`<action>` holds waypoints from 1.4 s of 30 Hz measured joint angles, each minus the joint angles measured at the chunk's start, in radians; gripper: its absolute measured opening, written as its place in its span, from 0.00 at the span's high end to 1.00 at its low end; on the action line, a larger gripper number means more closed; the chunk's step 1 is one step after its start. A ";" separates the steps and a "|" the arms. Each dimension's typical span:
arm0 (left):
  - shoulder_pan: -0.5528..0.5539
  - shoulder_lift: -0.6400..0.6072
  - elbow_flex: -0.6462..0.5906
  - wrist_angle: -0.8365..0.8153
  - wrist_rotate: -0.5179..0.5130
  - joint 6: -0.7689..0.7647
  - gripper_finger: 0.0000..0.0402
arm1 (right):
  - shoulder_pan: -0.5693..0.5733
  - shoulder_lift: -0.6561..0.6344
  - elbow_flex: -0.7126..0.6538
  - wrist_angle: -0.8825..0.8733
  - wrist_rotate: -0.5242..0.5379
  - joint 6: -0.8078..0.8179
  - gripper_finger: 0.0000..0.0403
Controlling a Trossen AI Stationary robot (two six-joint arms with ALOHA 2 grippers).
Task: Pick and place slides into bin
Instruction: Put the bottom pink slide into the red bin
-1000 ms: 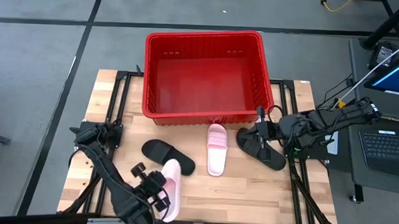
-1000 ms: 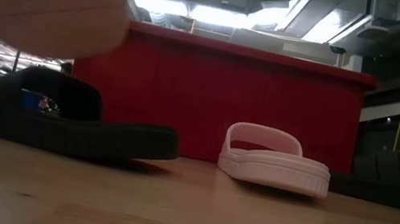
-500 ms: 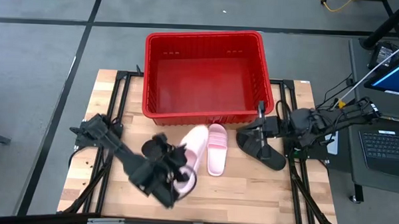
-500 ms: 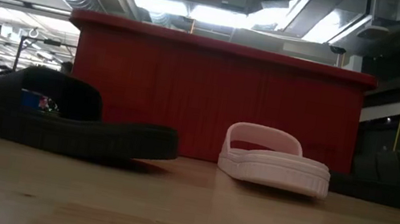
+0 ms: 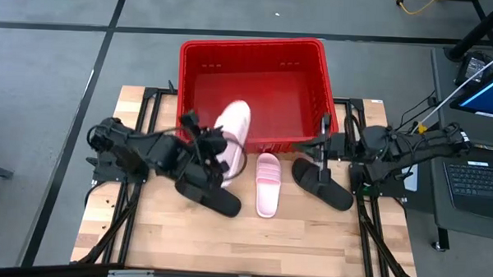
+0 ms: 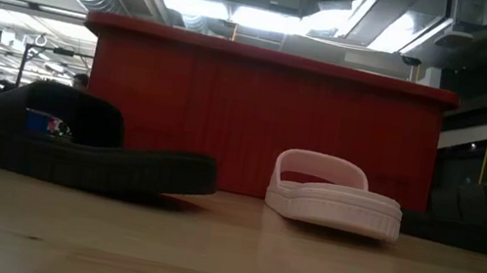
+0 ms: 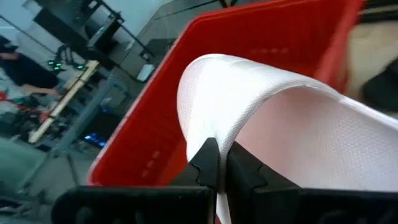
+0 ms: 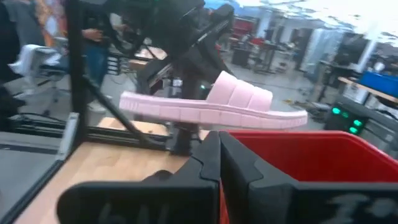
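Pale pink slide (image 5: 233, 131) held above the red bin's (image 5: 258, 48) front-left rim, strap pinched in the left pincer (image 7: 217, 163), second pink slide (image 5: 267, 184) and two black slides (image 5: 208, 192) on the bench (image 5: 309, 239), right pincer (image 8: 219, 163) pressed together, empty, beside the bin's right corner.

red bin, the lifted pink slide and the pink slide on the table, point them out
red bin (image 5: 258, 47): high view, far rim.
lifted pink slide (image 5: 233, 126): high view, sole.
pink slide on the table (image 5: 267, 171): high view, strap.

Large red slotted plastic bin (image 5: 318, 75) at table's far edge. Pale pink slide sandal (image 5: 233, 130) held over bin's near-left wall by left gripper (image 5: 209, 145). In front of bin: black slide sandal (image 5: 212, 195) left, second pink sandal (image 5: 266, 184) middle, other black sandal (image 5: 323, 186) right.
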 joint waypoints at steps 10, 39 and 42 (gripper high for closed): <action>0.255 -0.002 0.000 0.001 0.095 0.300 0.99 | -0.162 0.063 0.196 -0.145 0.000 -0.010 0.99; 0.733 -0.005 -0.359 0.354 0.238 0.660 0.99 | -0.530 0.323 0.363 -0.241 -0.211 -0.059 0.99; 0.763 -0.009 -0.436 0.470 0.254 0.716 0.99 | -0.534 0.323 0.363 -0.243 -0.212 -0.074 0.99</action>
